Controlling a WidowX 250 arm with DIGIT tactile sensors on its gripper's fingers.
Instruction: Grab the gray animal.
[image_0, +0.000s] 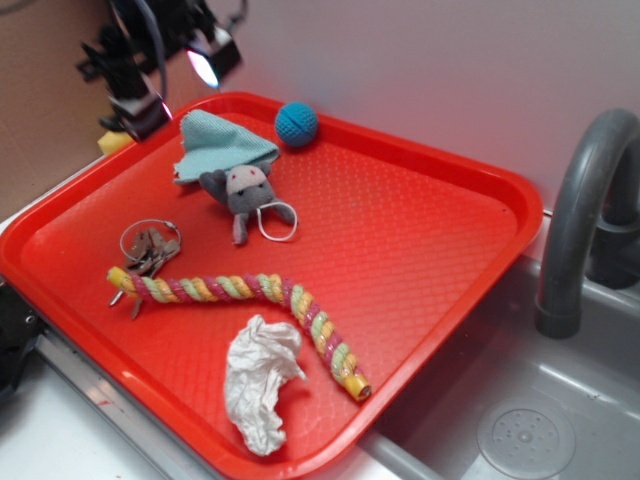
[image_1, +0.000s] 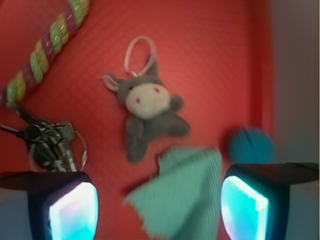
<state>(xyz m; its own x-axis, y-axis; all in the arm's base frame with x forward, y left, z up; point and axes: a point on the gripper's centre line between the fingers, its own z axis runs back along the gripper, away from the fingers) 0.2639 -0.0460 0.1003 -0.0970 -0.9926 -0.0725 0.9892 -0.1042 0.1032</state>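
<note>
While the gripper (image_1: 159, 207) hangs above the far left corner of the red tray (image_0: 430, 250), its two fingers (image_1: 65, 207) stand wide apart at the bottom edge of the wrist view with nothing between them. The gray animal (image_0: 240, 195) lies face up on the tray floor in the far left part, its pale muzzle with two small red nostrils turned upward. In the wrist view its long axis runs roughly up and down the picture: the head and the thin white cord loop (image_1: 140, 55) point toward the top, away from the gripper, and the stubby legs point down toward the light teal cloth (image_1: 182, 195). The cloth lies just beside the toy's feet; whether the two touch I cannot tell. A blue knitted ball (image_0: 297, 124) sits near the tray's far rim, apart from the toy. A bunch of keys on a ring (image_0: 150, 248) lies nearer the left rim, and a twisted multicolored rope toy (image_0: 245, 295) curves across the tray's middle, with a crumpled white tissue (image_0: 260, 380) toward the near edge. A gray faucet (image_0: 585, 210) rises over the sink beside the tray.
</note>
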